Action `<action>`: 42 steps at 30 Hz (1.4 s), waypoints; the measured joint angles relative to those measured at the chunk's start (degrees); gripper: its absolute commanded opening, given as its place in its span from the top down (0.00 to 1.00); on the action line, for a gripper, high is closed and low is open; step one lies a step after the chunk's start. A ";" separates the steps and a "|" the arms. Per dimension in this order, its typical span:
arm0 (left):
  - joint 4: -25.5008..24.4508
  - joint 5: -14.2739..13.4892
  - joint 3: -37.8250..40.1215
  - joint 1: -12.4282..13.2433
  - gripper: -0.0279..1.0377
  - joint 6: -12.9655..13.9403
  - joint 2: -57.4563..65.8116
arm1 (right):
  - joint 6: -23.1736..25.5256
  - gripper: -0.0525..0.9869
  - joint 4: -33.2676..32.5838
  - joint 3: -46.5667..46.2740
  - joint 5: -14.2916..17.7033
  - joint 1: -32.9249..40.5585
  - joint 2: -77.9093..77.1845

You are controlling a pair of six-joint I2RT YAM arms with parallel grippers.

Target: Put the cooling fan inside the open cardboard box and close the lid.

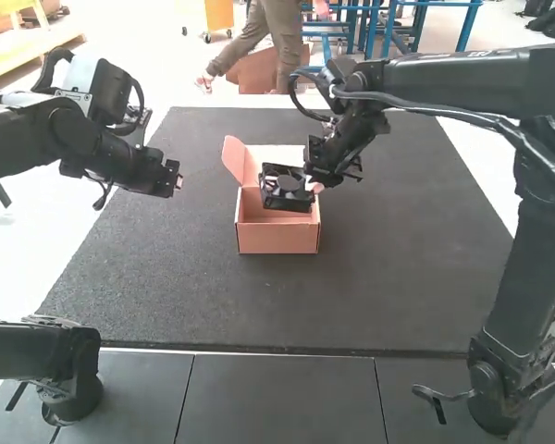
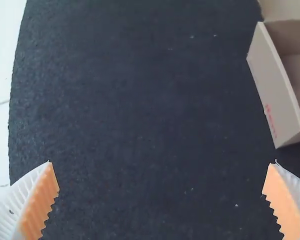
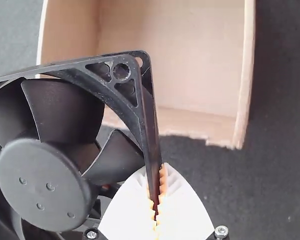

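Gripper pinching cooling fan frame, open cardboard box beyond

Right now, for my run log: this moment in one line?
right hand: shut on cooling fan over cardboard box; left hand: open, empty; lid: open

One cooling fan is in the right gripper; one open cardboard box and one black mat sit on the tabletop. There are two grippers, the left gripper and the right gripper.
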 measured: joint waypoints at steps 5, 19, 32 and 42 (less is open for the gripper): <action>0.83 0.26 0.85 0.00 0.06 0.00 0.00 | -0.17 0.97 1.29 5.18 1.29 0.00 6.99; 2.78 0.68 1.16 0.00 0.06 0.00 0.00 | -1.55 0.97 1.51 11.50 5.44 -0.37 18.38; 5.40 0.70 3.56 0.00 0.06 0.00 0.46 | -2.62 0.48 1.79 14.12 2.05 -0.37 21.99; 10.54 0.94 3.21 0.00 0.06 -2.03 7.67 | -5.75 0.11 -2.49 29.00 -4.52 -3.61 20.22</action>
